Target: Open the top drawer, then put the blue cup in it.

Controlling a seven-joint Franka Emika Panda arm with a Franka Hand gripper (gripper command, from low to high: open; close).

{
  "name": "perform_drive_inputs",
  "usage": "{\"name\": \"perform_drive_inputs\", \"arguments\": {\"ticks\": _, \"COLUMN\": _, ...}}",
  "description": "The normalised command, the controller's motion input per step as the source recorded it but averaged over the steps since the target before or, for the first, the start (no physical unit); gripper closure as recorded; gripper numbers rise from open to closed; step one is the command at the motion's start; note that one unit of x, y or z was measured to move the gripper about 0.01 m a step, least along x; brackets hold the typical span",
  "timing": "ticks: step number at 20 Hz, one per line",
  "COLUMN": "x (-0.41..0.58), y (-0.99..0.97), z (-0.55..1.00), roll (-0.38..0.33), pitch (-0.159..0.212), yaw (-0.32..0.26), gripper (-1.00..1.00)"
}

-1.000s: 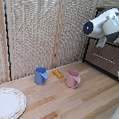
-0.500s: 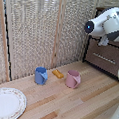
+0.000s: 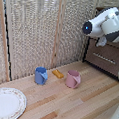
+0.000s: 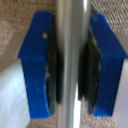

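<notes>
Woven reed screens (image 3: 32,34) back a pale wooden table top (image 3: 78,104), with a dark brown dresser standing at the exterior view's right. In the wrist view the gripper (image 4: 73,62) is clamped on the slim silver bar handle (image 4: 73,30), its blue fingers (image 4: 36,65) pressing dark pads against the bar from both sides. Which drawer that bar belongs to is blurred here, though the exterior view puts the white arm (image 3: 105,25) up at the dresser's top drawer (image 3: 109,44), the uppermost dark brown front; whether it is pulled out I cannot tell. Below it sits the like lower drawer (image 3: 104,59) with its own silver bar.

Out on the table top, well apart from the dresser, a small pink mug (image 3: 72,79) stands upright. Just to its left and slightly farther lies a small orange-yellow block (image 3: 57,74). Left of that stands the blue cup (image 3: 40,76), a matte blue mug, upright on the planks. Nearest, at the left, rests a round white plate (image 3: 7,104) with a patterned rim.
</notes>
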Motion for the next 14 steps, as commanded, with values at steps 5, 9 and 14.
{"name": "perform_drive_inputs", "arguments": {"ticks": 5, "x": 0.309, "y": 0.83, "z": 0.00, "roll": 0.089, "pitch": -0.071, "yaw": -0.051, "gripper": 1.00}}
{"name": "perform_drive_inputs", "arguments": {"ticks": 9, "x": 0.309, "y": 0.89, "z": 0.00, "roll": 0.003, "pitch": 0.010, "yaw": -0.066, "gripper": 1.00}}
{"name": "perform_drive_inputs", "arguments": {"ticks": 14, "x": 0.150, "y": 0.86, "z": 0.01, "roll": 0.000, "pitch": 0.000, "yaw": -0.112, "gripper": 1.00}}
